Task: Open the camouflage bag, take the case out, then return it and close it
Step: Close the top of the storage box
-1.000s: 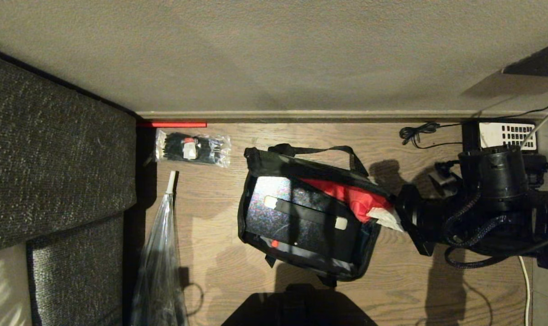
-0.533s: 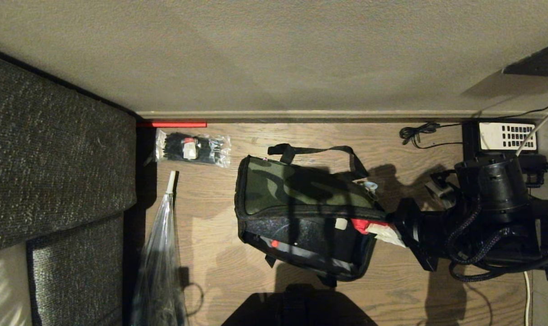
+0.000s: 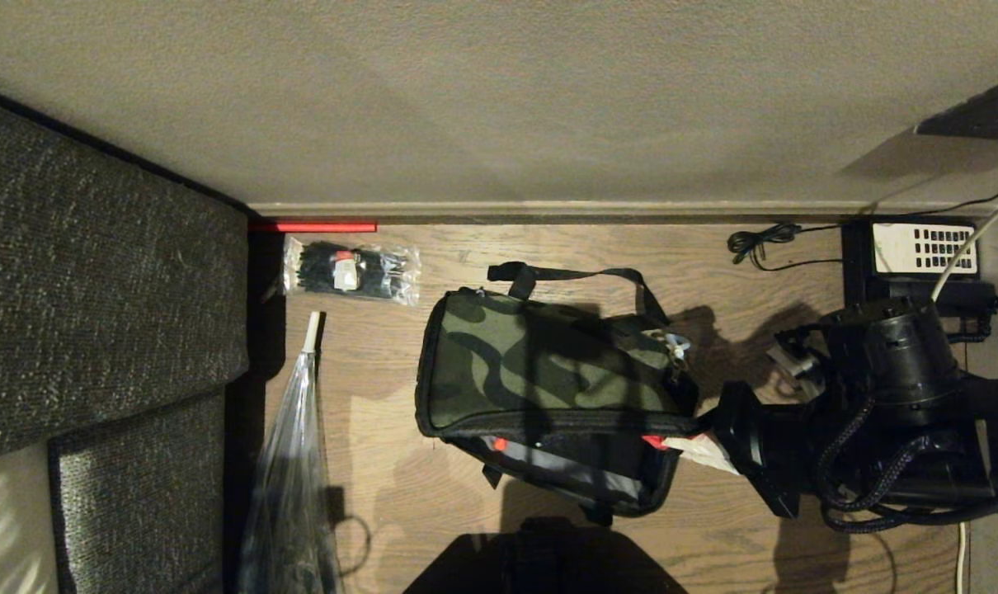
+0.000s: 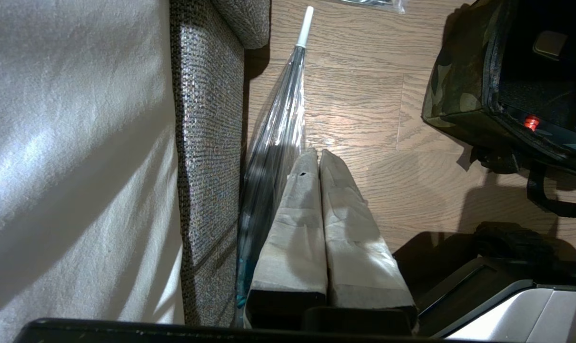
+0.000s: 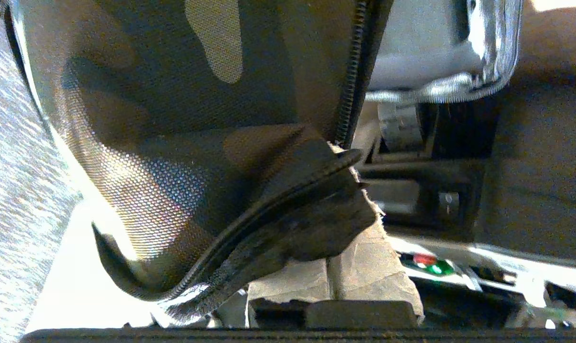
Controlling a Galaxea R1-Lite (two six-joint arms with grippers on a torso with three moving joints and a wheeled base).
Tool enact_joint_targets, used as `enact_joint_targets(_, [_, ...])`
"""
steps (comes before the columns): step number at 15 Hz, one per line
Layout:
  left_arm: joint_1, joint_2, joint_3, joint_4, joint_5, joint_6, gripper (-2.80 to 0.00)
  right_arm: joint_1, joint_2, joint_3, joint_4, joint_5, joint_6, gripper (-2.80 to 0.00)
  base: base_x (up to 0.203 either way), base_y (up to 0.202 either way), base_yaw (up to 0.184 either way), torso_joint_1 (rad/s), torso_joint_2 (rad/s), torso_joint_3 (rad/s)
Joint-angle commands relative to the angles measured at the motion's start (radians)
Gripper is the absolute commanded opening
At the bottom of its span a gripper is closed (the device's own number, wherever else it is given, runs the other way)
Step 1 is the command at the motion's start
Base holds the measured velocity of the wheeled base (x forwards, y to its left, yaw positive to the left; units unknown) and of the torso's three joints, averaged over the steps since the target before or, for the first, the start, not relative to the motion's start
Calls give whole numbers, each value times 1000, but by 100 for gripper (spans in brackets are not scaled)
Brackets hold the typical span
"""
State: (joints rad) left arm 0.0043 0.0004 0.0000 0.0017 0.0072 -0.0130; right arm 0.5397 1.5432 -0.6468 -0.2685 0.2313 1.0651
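The camouflage bag (image 3: 540,371) lies on the wooden floor, its green-and-black lid lowered almost flat, with a gap left along the near edge. My right gripper (image 3: 701,441) is at the bag's right end, shut on the lid's black zip trim (image 5: 288,214), where a bit of red lining shows. The black case (image 4: 540,81) lies inside the bag. In the left wrist view I see its pale strap end and small red clasp (image 4: 531,123) under the lid. My left gripper (image 4: 319,155) is shut and empty, parked low beside the sofa.
A grey sofa (image 3: 95,289) fills the left side. A folded clear umbrella (image 3: 297,429) lies along it. A clear packet of black items (image 3: 350,271) rests near the wall. A black telephone with a white keypad (image 3: 920,247) and a coiled cable (image 3: 763,241) sit at the back right.
The lid stood open with its red lining and the case's top showing. It has swung down over the case, and my right gripper has moved toward the near side with the lid's edge.
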Motion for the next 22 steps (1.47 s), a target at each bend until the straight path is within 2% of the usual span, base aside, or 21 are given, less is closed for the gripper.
enact_joint_targets(1, [0,-2,3,0,0,-1,-280,25,0,21,-1,3,4,0,0,0,0,0,0,0])
enact_joint_targets(8, [0,-2,2,0,0,-1,-280,74,-8,63,3,6,9,0,0,0,0,0,0,0])
enact_joint_targets(13, [1,-2,3,0,0,-1,-280,159,-55,113,20,-1,18,0,0,0,0,0,0,0])
enact_joint_targets(15, [1,-2,2,0,0,-1,-280,164,-82,112,70,-1,21,0,0,0,0,0,0,0])
enact_joint_targets(19, [0,-2,3,0,0,-1,-280,161,-124,99,68,-10,19,0,0,0,0,0,0,0])
enact_joint_targets(20, [1,-2,2,0,0,-1,-280,163,-132,93,65,-26,23,-280,0,0,0,0,0,0])
enact_joint_targets(22, [0,-2,2,0,0,-1,-280,162,-150,85,64,-25,28,-280,0,0,0,0,0,0])
